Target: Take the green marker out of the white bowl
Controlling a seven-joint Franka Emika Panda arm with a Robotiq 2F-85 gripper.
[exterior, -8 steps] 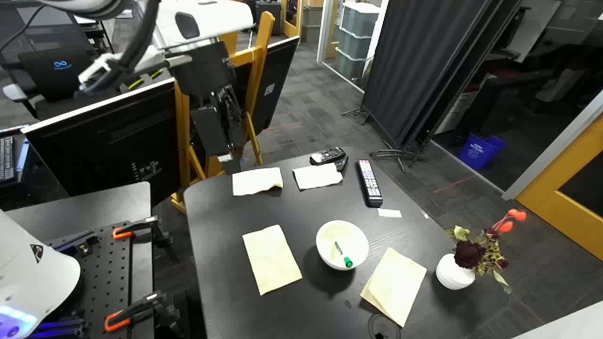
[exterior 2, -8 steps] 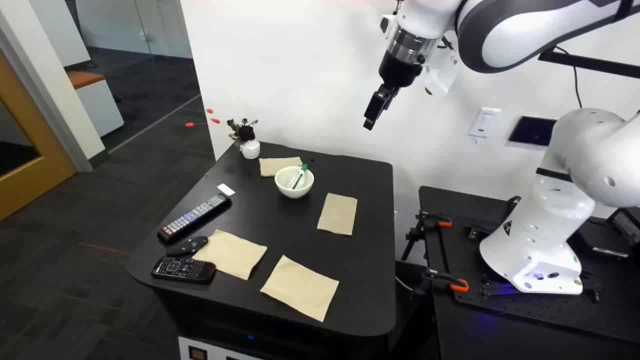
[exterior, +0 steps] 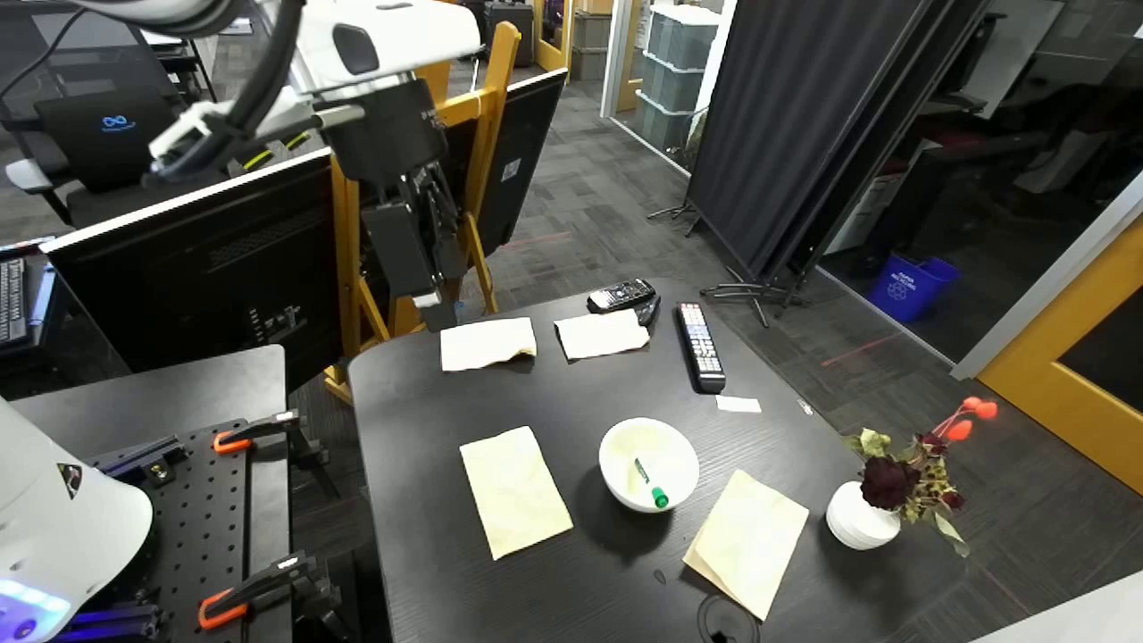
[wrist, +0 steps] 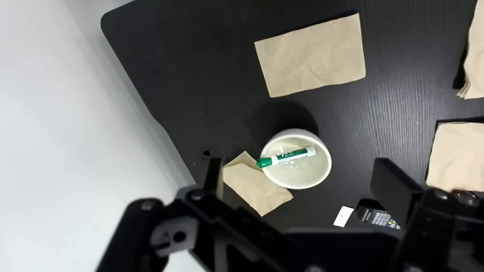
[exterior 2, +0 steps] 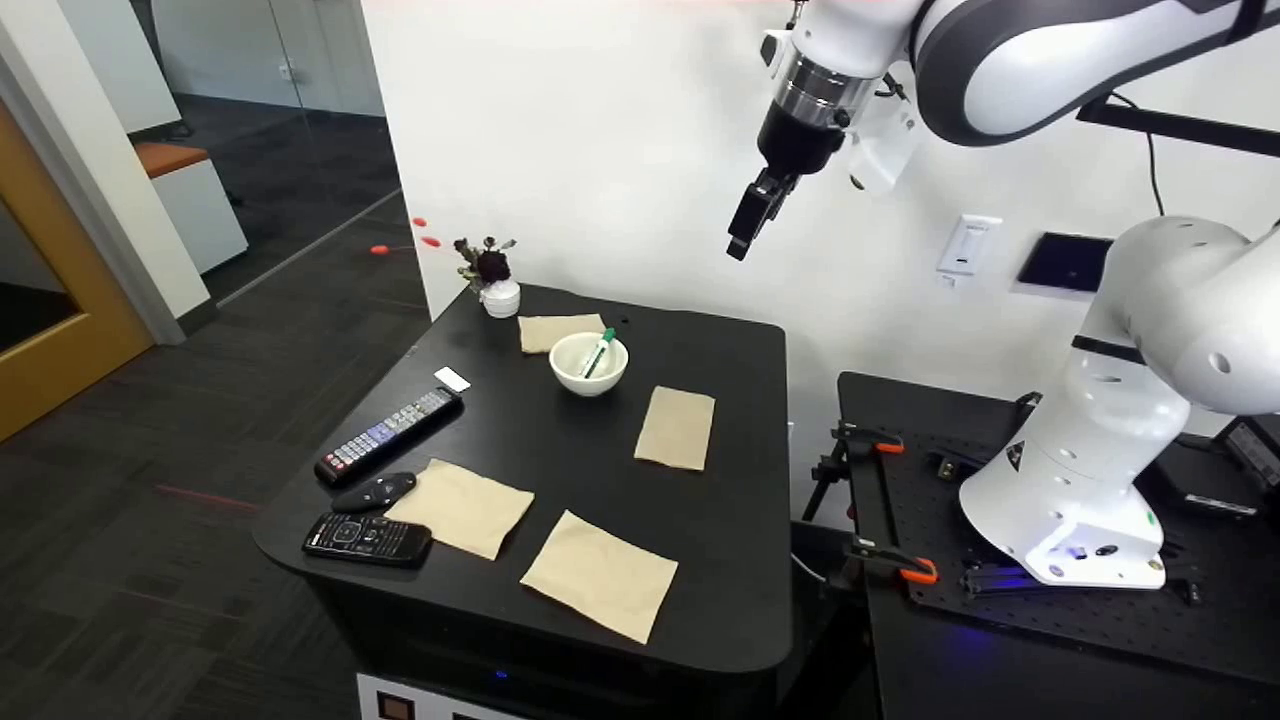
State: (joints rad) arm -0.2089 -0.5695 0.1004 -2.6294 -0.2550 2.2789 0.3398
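The green marker leans inside the white bowl, its green cap resting over the rim and its white end inside. The marker shows in both exterior views, as does the bowl. My gripper is open and empty in the wrist view, its fingers wide apart with the bowl seen between and beyond them. In the exterior views the gripper hangs in the air well above the table, apart from the bowl.
Tan paper pieces lie around the bowl, one close beside it. A long black remote, smaller remotes and a white card lie along one edge. A white flower pot stands near the wall.
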